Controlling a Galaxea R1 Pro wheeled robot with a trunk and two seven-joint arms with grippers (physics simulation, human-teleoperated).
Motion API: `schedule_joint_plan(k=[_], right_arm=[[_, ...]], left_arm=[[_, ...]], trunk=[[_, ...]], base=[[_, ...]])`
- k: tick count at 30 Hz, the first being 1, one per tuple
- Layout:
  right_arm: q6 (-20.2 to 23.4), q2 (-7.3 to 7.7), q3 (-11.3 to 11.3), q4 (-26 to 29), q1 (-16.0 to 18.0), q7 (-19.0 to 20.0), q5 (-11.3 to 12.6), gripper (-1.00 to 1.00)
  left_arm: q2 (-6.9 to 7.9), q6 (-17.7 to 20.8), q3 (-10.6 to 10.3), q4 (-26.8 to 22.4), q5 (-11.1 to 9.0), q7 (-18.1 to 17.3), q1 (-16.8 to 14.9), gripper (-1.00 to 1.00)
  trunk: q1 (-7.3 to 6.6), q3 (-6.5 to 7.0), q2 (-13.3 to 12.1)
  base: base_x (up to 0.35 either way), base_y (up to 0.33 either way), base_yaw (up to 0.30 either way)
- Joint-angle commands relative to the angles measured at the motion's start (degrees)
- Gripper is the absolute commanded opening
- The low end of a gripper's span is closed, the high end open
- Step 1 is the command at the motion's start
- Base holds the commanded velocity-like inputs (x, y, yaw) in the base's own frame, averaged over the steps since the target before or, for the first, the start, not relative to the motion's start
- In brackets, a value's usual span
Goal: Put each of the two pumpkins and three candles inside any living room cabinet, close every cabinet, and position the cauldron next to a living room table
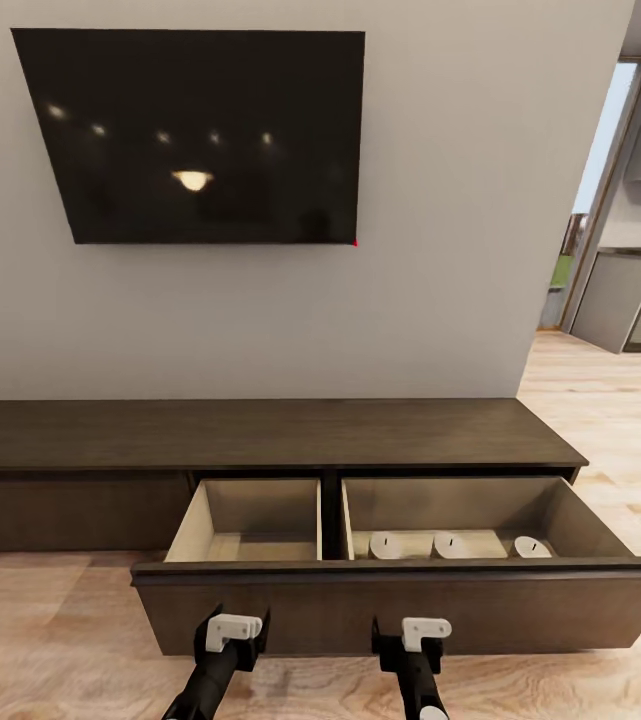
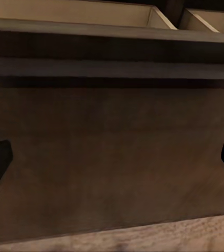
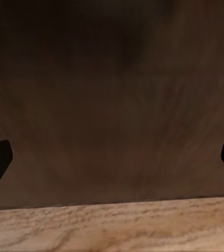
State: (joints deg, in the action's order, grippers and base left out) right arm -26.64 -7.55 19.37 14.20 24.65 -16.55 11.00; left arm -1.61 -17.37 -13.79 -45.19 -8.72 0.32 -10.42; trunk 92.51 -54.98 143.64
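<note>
The long dark-brown cabinet (image 1: 260, 432) stands against the wall with its wide drawer (image 1: 360, 600) pulled out. Three white candles (image 1: 452, 544) lie in a row in the drawer's right compartment. The left compartment (image 1: 250, 520) holds nothing. My left gripper (image 1: 232, 635) and right gripper (image 1: 422, 640) hang low just in front of the drawer front, both open and empty. The left wrist view has the left gripper (image 2: 112, 163) facing the drawer front (image 2: 112, 136). In the right wrist view, the right gripper (image 3: 112, 163) faces the same panel (image 3: 112, 105). The pumpkins, cauldron and table are out of view.
A black TV (image 1: 195, 135) hangs on the wall above the cabinet. Light wood floor (image 1: 60, 640) runs under the drawer. At the right, an opening (image 1: 620, 290) leads to a kitchen with grey cupboards.
</note>
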Motion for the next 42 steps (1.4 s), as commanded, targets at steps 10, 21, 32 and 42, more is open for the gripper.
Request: schedule_joint_plan(k=[10,21,32,42], right_arm=[[-0.6,0.04,0.6,3.7,-0.2,-0.8,0.5,1.00],[-0.4,0.15,0.6,4.5,-0.2,-0.9,0.6,1.00],[0.1,0.08,0.5,3.5,-0.2,-0.4,0.6,1.00],[6.5,0.11,0.4,3.4,-0.2,-0.2,0.6,1.00]], left_arm=[[0.11,-0.2,-0.1,0.4,-0.6,0.0,0.0,1.00],[0.08,-0.2,-0.2,0.3,-0.6,0.0,0.0,1.00],[0.03,0.0,-0.3,-0.2,-0.6,-0.1,0.0,1.00],[0.03,0.0,-0.3,0.2,-0.5,0.2,0.0,1.00]], trunk=[[-0.01,-0.05,0.0],[-0.01,-0.05,0.0],[-0.01,-0.05,0.0],[-0.01,-0.05,0.0]], base=[[0.000,0.000,0.000],[0.003,0.000,0.000],[0.123,0.000,0.000],[0.007,0.000,0.000]])
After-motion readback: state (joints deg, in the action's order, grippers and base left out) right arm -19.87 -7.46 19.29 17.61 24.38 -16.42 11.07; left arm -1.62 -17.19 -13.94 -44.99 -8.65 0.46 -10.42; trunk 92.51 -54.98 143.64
